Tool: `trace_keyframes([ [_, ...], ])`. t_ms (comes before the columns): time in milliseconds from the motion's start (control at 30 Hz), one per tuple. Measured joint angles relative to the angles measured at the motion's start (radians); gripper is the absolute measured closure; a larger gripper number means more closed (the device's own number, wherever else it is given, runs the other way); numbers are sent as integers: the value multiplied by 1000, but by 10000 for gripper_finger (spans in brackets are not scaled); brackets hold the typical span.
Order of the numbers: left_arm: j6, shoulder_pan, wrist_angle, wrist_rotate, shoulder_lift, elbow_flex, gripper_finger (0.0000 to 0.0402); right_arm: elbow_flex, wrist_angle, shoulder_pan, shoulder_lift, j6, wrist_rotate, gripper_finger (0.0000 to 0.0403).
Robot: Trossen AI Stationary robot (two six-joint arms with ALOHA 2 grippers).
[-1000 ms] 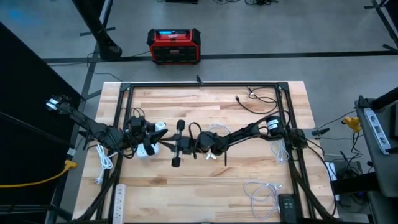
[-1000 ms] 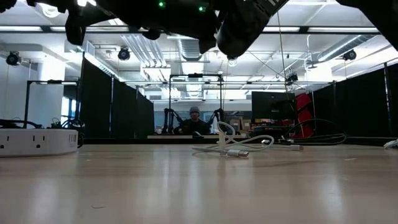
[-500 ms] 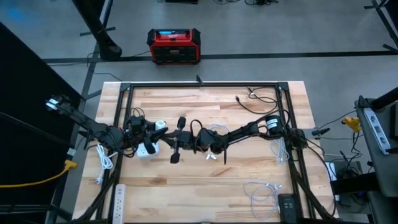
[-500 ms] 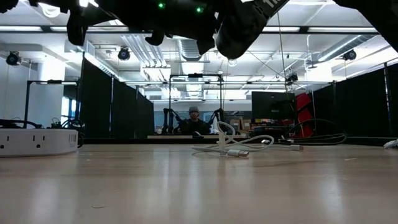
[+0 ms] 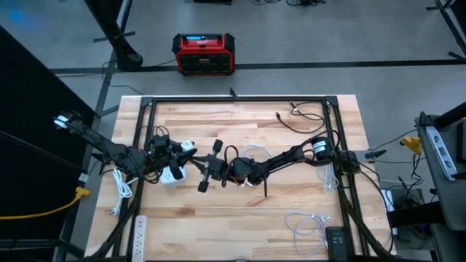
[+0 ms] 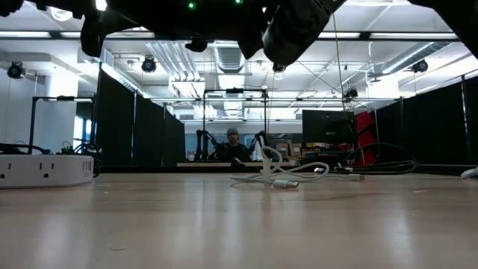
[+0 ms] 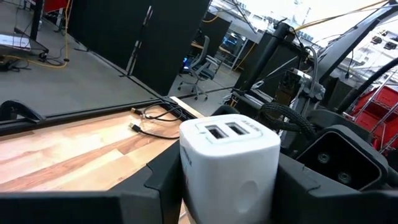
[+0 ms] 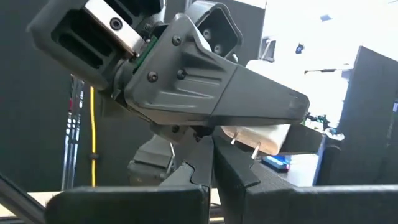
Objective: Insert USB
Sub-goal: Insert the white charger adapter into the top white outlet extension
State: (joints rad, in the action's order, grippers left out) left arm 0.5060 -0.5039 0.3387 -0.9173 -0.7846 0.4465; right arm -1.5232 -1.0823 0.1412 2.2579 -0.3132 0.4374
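My white two-port USB charger block (image 7: pixel 229 158) sits clamped between my left gripper (image 7: pixel 217 186) fingers, held above the table.

Just past it, my right gripper (image 8: pixel 214 163) is pressed together with no plug visible in it; any misalignment could make it knock the charger askew instead of seating anything.

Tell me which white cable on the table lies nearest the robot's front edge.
The loose white cable coil near the table's bottom-right corner in the high view; the other white cable bundle lies mid-table by the right arm.
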Motion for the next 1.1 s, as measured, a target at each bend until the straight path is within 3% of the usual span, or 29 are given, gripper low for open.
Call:
trace_keyframes([
  [300, 10, -6, -31, 3, 12, 0, 261, 4, 32, 5, -2, -75, 57, 403],
  [633, 30, -8, -65, 19, 24, 0, 262, 5, 71, 5, -5, -80, 10, 403],
  [833, 46, -11, -88, 50, 26, 0, 263, 8, 253, -1, -16, -81, -4, 402],
  [933, 68, -11, -138, 45, 35, 0, 263, 8, 370, 4, -42, -76, -72, 402],
  [1100, 160, -10, -347, 59, 67, 0, 263, 14, 544, 0, -78, -46, -172, 402],
])
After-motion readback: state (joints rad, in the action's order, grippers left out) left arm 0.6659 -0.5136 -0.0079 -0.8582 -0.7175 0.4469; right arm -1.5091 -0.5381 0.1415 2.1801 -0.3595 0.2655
